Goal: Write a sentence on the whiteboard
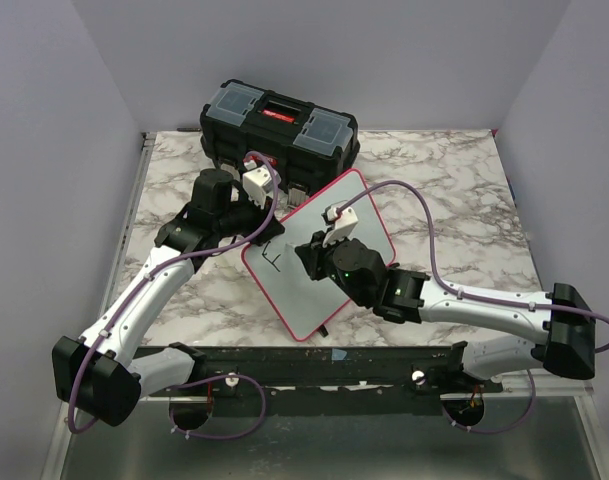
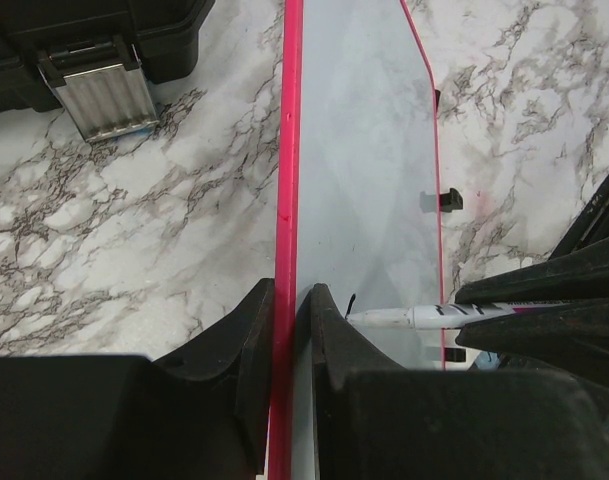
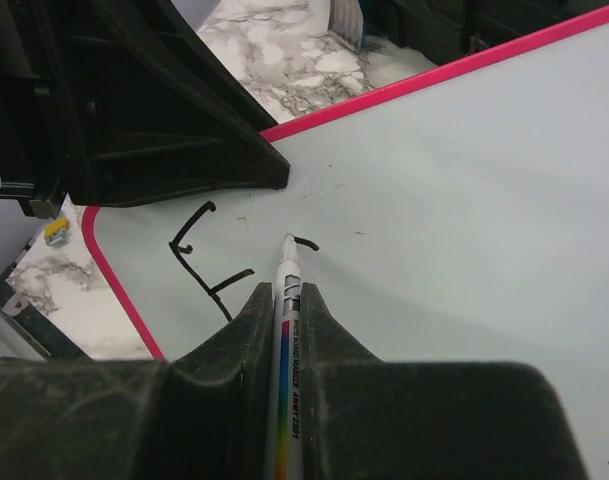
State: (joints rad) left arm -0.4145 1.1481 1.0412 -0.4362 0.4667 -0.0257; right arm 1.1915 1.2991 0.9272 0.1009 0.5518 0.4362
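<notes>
The whiteboard (image 1: 304,305) lies slanted mid-table, white with a red rim. My left gripper (image 1: 267,234) is shut on its left rim (image 2: 284,200), one finger on each side of the red edge. My right gripper (image 1: 312,250) is shut on a white marker (image 3: 287,300) with a rainbow stripe, its tip touching the board (image 3: 464,200). Of the sentence, a black "F" (image 3: 209,262) and a short curved stroke (image 3: 306,241) at the marker tip show. In the left wrist view the marker (image 2: 414,316) comes in from the right over the board (image 2: 364,150).
A black toolbox (image 1: 279,125) with a red latch stands at the back, just beyond the board's top corner; its metal clasp (image 2: 104,95) shows in the left wrist view. Marble tabletop (image 1: 454,190) surrounds the board. Purple cables loop above both arms.
</notes>
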